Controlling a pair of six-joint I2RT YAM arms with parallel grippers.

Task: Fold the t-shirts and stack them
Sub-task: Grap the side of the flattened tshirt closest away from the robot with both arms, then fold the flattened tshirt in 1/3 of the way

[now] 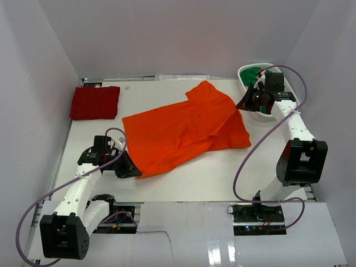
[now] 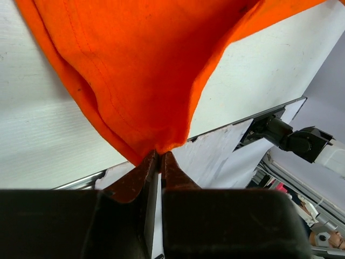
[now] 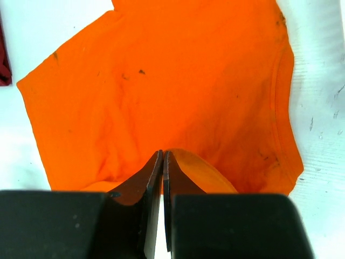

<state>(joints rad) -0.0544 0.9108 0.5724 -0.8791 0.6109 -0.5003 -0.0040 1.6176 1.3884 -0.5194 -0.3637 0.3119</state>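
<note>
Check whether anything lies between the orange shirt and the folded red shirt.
Nothing visible does; only bare table separates the orange shirt from the red shirt. The left gripper pinches its near corner, clear of that gap.

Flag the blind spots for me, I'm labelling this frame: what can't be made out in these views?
Green t-shirt: top view, mostly hidden by the basket wall and right arm.
Right gripper: right wrist view, its shut fingertips hide whether the orange t-shirt is pinched.
Dark red t-shirt: right wrist view, cut off by the left edge.
</note>
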